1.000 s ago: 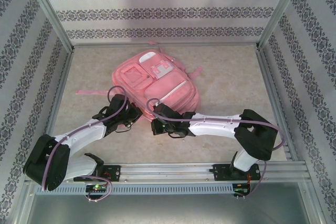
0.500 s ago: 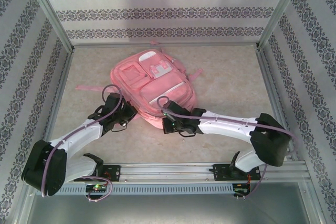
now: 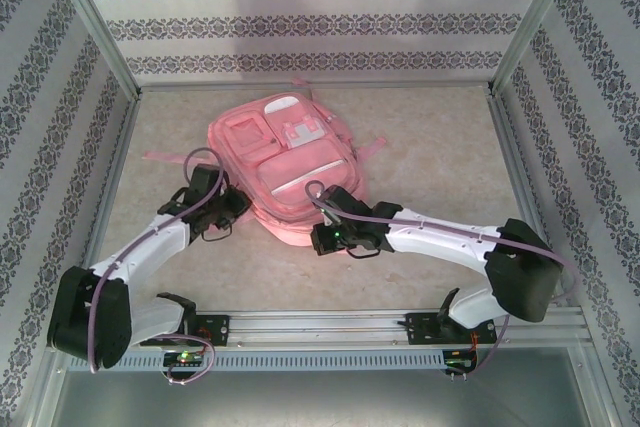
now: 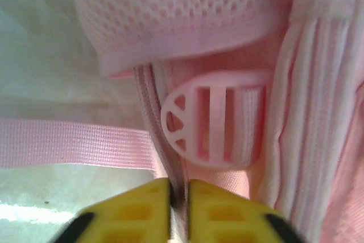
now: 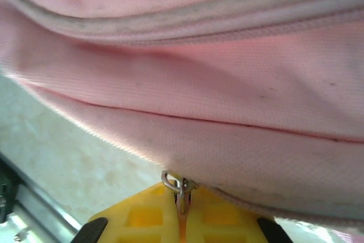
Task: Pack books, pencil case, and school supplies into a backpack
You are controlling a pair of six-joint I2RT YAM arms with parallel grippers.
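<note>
Flat on the pale mottled tabletop [image 3: 440,157], centre of the top view: large pink fabric backpack [image 3: 290,162], pocketed front up. Left gripper [image 3: 236,211] at its lower-left edge, yellow fingers nearly together with the bag's grey-pink piped seam [image 4: 149,118] pinched between them, beside a pink plastic strap buckle [image 4: 210,118] and a flat webbing strap [image 4: 74,143]; grip light, probably there to anchor the fabric. Right gripper [image 3: 318,235] at the lower edge, jaws clamped on a small metal zipper pull [image 5: 173,183] under the bulging side; likely holding it so the zip can be run against the left's hold. Long axis from upper centre down to lower centre, leaning slightly right; narrower end toward the top of the frame.
</note>
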